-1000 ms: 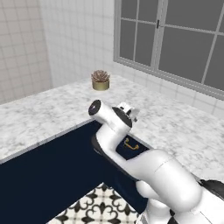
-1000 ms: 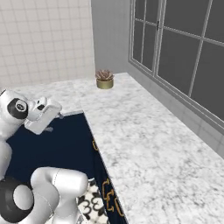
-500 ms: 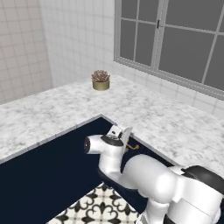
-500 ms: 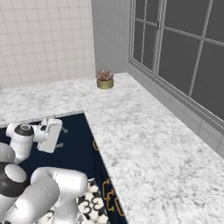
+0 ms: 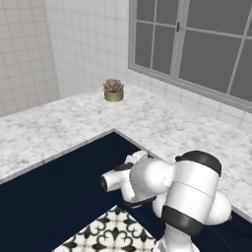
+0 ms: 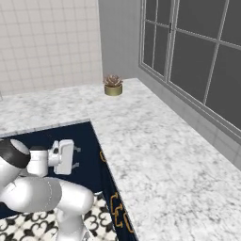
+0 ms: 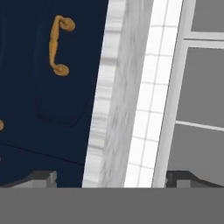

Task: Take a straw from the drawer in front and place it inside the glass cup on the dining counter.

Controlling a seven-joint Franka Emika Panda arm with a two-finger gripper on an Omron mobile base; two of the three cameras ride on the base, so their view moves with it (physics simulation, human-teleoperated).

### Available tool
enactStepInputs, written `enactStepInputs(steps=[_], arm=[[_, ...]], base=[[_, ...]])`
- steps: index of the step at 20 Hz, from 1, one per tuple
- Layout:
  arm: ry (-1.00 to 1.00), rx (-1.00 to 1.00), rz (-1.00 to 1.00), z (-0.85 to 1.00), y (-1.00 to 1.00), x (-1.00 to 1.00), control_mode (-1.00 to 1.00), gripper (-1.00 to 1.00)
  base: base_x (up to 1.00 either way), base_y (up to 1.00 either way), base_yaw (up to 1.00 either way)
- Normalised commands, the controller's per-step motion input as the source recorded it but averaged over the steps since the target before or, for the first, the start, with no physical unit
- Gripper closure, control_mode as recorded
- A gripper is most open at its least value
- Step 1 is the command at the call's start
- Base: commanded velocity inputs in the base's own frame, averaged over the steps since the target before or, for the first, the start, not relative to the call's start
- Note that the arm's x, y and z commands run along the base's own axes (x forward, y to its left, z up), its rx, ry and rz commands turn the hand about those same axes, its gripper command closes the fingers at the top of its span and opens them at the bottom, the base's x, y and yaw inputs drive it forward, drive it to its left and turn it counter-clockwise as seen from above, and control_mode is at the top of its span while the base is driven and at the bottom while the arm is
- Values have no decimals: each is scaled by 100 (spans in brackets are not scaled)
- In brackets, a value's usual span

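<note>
Pincer: while it hangs low before the navy-blue cabinet front, the white arm's two-finger pincer (image 7: 111, 177) stands wide apart, holding nothing.
Drawer: navy-blue front with small brass bar handle (image 7: 59, 46), just beside the white-grey marble tabletop (image 7: 116, 109) edge.
Straw: cannot tell.

- The white arm (image 6: 42, 195) rises from the lower left, folded low in front of the navy cabinet fronts (image 6: 92, 146).
- Its end effector (image 6: 70, 157) points right toward brass handles (image 6: 101, 156) under the surface edge.
- A marble surface (image 6: 155, 155) wraps the corner beneath the window (image 6: 197, 61).
- A brass pot with a succulent (image 6: 113, 85) stands near the tiled wall (image 6: 47, 42).
- Patterned floor tiles (image 6: 101, 221) show at the bottom.
</note>
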Motion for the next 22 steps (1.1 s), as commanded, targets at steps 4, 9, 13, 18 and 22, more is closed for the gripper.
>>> enactStepInputs(steps=[4,9,13,18,22], arm=[[-5,-5,0,-54,-3,36,-100,-100],[-6,0,-7,-36,-4,47,-100,-100],[-7,0,-10,-26,0,40,-100,-100],[-6,0,-12,-41,0,33,-100,-100],[-14,-1,-14,-26,0,29,-100,-100]], base=[[0,0,0],[0,0,0],[0,0,0],[0,0,0],[0,0,0]])
